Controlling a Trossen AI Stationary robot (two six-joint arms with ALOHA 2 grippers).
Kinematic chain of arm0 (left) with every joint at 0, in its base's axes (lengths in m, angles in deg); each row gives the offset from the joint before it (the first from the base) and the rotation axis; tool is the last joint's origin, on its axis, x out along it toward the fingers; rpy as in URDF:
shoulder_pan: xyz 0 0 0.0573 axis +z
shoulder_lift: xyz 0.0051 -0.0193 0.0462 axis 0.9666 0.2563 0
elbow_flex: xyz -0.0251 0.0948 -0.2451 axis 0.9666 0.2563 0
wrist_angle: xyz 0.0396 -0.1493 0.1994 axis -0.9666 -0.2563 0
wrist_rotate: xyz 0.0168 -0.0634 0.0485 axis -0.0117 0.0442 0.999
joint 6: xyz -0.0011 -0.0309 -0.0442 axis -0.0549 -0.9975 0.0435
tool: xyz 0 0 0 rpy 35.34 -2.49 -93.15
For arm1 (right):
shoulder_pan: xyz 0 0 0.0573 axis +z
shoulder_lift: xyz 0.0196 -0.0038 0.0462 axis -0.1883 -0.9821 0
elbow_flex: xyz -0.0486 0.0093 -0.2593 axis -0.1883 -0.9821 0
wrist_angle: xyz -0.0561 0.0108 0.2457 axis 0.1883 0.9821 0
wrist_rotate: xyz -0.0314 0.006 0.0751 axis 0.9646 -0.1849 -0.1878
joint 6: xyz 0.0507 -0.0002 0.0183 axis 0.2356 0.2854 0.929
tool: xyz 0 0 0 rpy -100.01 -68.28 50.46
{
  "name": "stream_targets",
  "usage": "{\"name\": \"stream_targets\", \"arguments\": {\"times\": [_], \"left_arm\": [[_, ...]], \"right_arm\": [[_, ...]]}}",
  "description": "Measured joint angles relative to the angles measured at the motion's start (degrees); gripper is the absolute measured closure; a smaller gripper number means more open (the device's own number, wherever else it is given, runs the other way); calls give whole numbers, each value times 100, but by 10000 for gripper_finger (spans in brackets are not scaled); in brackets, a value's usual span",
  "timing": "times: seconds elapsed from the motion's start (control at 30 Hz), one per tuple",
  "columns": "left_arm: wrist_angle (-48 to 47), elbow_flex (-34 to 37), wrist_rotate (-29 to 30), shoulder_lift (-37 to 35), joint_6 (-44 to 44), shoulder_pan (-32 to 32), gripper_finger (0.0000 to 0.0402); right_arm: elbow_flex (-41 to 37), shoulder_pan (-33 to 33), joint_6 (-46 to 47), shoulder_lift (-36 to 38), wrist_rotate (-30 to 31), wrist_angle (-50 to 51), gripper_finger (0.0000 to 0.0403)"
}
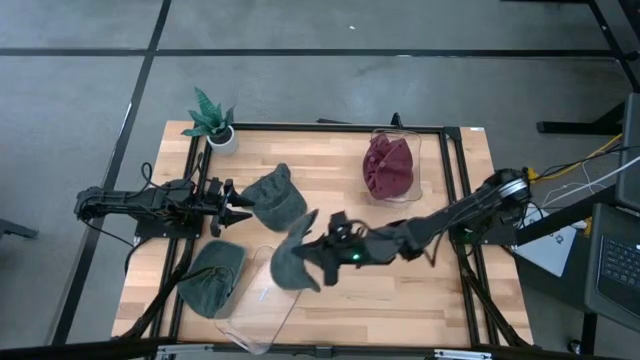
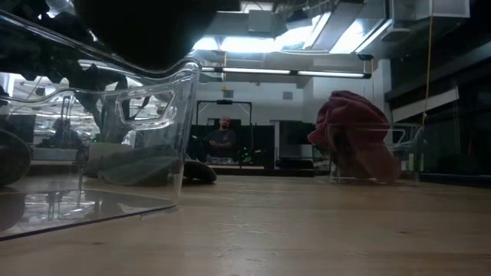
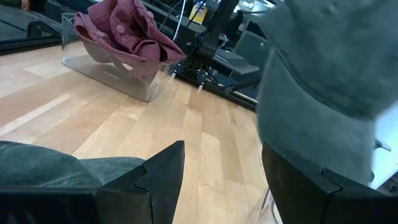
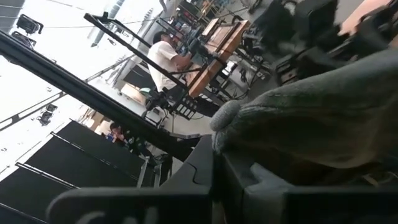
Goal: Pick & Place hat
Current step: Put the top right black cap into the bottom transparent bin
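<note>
Clenched on a dark green hat (image 1: 298, 258), the right gripper (image 1: 325, 252) holds it lifted near the middle of the table (image 1: 400, 290), just over the far right corner of the clear bin (image 1: 262, 300) that sits at the near left; the right wrist view shows the grey-green cloth bunched tight between those jaws. Released and spread, the left gripper (image 1: 236, 207) waits at the left, its fingers just beside a second green hat (image 1: 275, 196) lying flat on the wood, and the left wrist view confirms a bare gap between its fingers (image 3: 163, 171). The step in hand looks like the placing — the carried hat should go into the clear bin, much as the maroon hat (image 1: 390, 165) already sits in its own clear container (image 1: 412, 145) at the far right. To do it well, I would carry the hat farther left and nearer until it hangs over the bin's middle, not its rim, since the drooping brim could catch the wall and tip the light plastic. Lower it until the cloth rests inside before letting go — a drop from height may leave it draped over the edge. A third green hat (image 1: 212, 280) lies just left of the bin, and a small potted plant (image 1: 214, 120) stands at the far left, well clear.
</note>
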Motion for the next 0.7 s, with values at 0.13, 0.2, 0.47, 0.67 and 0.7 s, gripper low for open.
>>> {"name": "stream_targets", "arguments": {"times": [0.13, 0.2, 0.47, 0.67, 0.7], "left_arm": [[0, 1, 0, 0, -2, 1, 192], [0, 0, -1, 0, -1, 0, 192], [0, 1, 0, 0, -2, -1, 192], [0, 1, 0, 0, -2, -1, 192], [0, 1, 0, 0, -2, -1, 192]], "right_arm": [[564, 71, 22, -571, -2, -12, 397], [787, 94, 24, -816, -3, -6, 397], [1504, 151, 138, -1533, -43, 38, 397], [1653, 148, 178, -1702, -171, 371, 397], [1653, 148, 242, -1705, -169, 447, 397]]}}
